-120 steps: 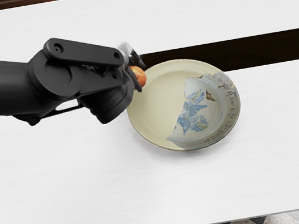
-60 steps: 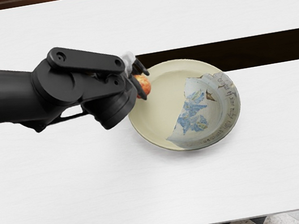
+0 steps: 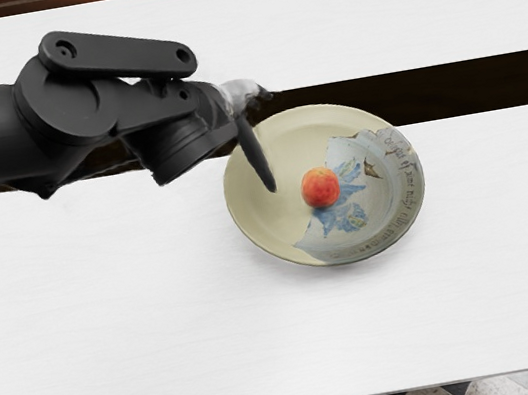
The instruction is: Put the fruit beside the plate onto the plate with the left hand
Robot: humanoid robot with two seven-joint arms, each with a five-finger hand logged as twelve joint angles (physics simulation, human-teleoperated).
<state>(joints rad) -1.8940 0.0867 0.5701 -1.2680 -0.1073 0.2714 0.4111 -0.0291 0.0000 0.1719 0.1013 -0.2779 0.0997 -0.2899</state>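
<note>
The fruit is being carried by the plate on the counter. The left hand is being held over the plate's rim, its fingers spread wide and gripping nothing.

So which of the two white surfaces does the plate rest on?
The near surface, in front of the dark gap; the far surface lies behind it. The plate, holding the fruit, only overlaps the gap with its far rim.
</note>
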